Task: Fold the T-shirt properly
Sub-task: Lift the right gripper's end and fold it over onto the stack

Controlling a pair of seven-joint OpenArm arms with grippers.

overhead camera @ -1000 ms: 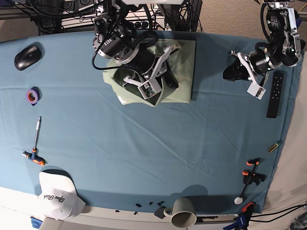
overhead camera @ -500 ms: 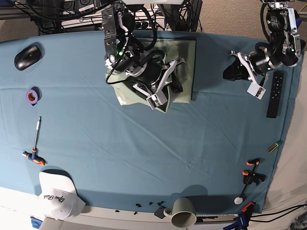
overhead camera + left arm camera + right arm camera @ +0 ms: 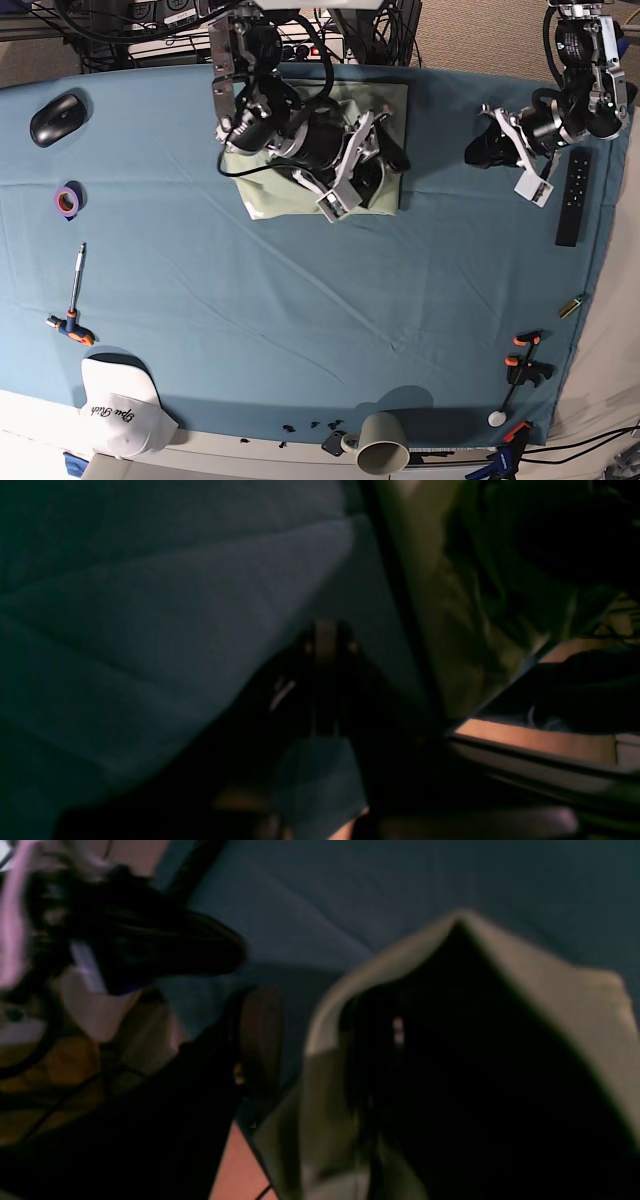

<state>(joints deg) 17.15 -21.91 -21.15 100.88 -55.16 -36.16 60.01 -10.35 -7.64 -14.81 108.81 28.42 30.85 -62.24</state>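
Note:
The pale sage-green T-shirt lies as a folded rectangle at the back middle of the blue cloth. My right gripper hovers over its right half with its jaws apart. In the right wrist view a raised fold of the shirt drapes beside one dark finger, and nothing is clamped. My left gripper hangs shut and empty over the cloth to the shirt's right. The left wrist view is dark. It shows the closed fingers above the blue cloth, with the shirt's edge further off.
A black mouse, purple tape roll and screwdriver lie at the left. A white cap and a grey mug sit at the front edge. A black remote and clamps lie at the right.
My right gripper swung to the right across the shirt and opened, letting the fabric go. The shirt now lies flatter, as a neater rectangle. The left arm stayed put.

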